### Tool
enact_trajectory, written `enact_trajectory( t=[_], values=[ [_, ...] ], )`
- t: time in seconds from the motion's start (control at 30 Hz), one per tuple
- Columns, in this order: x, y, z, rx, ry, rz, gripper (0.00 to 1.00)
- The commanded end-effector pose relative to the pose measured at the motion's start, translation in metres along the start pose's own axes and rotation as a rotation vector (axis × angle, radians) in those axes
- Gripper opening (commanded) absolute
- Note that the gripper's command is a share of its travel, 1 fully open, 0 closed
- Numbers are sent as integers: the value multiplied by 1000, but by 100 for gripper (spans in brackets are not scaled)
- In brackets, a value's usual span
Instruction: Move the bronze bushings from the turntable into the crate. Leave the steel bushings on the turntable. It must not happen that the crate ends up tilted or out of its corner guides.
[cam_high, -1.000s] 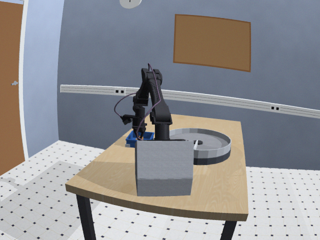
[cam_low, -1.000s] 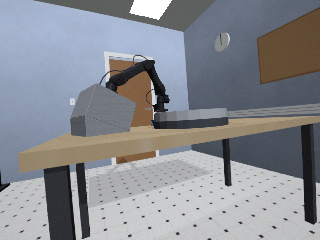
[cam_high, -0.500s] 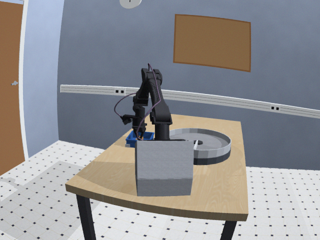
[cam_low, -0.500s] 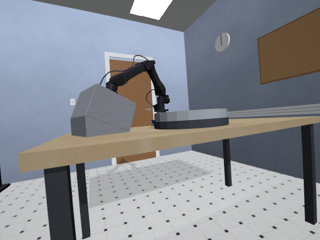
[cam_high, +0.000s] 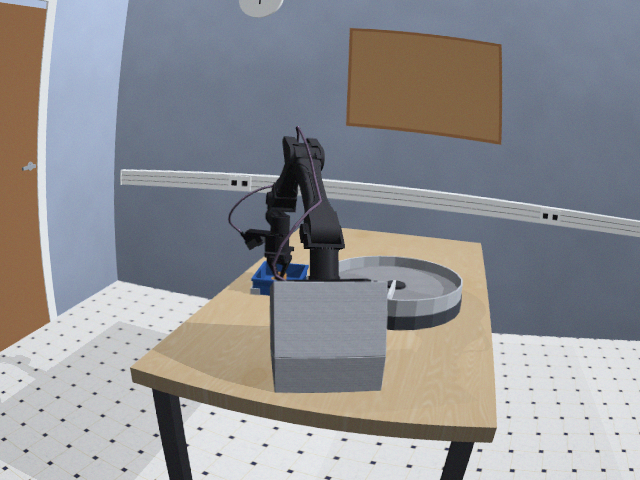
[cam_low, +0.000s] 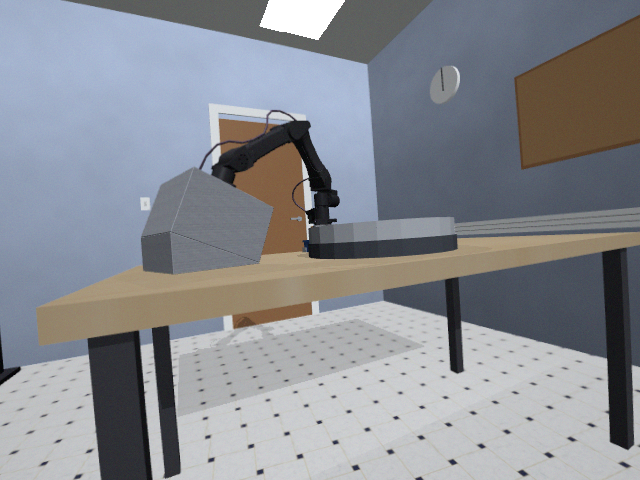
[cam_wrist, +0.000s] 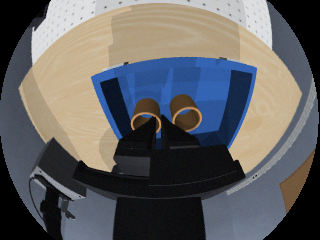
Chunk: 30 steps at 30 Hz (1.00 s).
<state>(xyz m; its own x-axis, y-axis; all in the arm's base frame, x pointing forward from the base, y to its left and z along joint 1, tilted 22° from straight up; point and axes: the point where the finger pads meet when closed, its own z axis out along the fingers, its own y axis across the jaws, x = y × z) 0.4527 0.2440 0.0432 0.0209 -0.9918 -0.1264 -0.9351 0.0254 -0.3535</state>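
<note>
In the wrist view the blue crate (cam_wrist: 175, 103) lies under my gripper (cam_wrist: 158, 118). Two bronze bushings lie side by side in it, open ends toward the camera. The left bronze bushing (cam_wrist: 144, 112) sits at my fingertips, and the fingers are shut on its rim. The right bronze bushing (cam_wrist: 186, 115) lies just beside them. In the top view my gripper (cam_high: 279, 269) reaches down into the crate (cam_high: 279, 277), left of the arm's base. The grey turntable (cam_high: 408, 291) stands to the right; I see no bushings on its visible part.
A large grey box (cam_high: 328, 335) stands on the table in front of the arm's base and hides part of the crate and the turntable. It also shows in the exterior view (cam_low: 206, 227), left of the turntable (cam_low: 382, 237).
</note>
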Motion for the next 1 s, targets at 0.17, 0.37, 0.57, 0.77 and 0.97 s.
enact_trajectory(
  t=[0.17,0.37,0.57,0.77,0.97],
  values=[
    [-5,-9,-7,15,-21,-2,16],
    [-5,-9,-7,15,-22,-2,16],
    [-5,-9,-7,15,-22,-2,16],
    [-5,-9,-7,15,-22,-2,16],
    [-5,-9,-7,15,-22,-2,16]
  ],
)
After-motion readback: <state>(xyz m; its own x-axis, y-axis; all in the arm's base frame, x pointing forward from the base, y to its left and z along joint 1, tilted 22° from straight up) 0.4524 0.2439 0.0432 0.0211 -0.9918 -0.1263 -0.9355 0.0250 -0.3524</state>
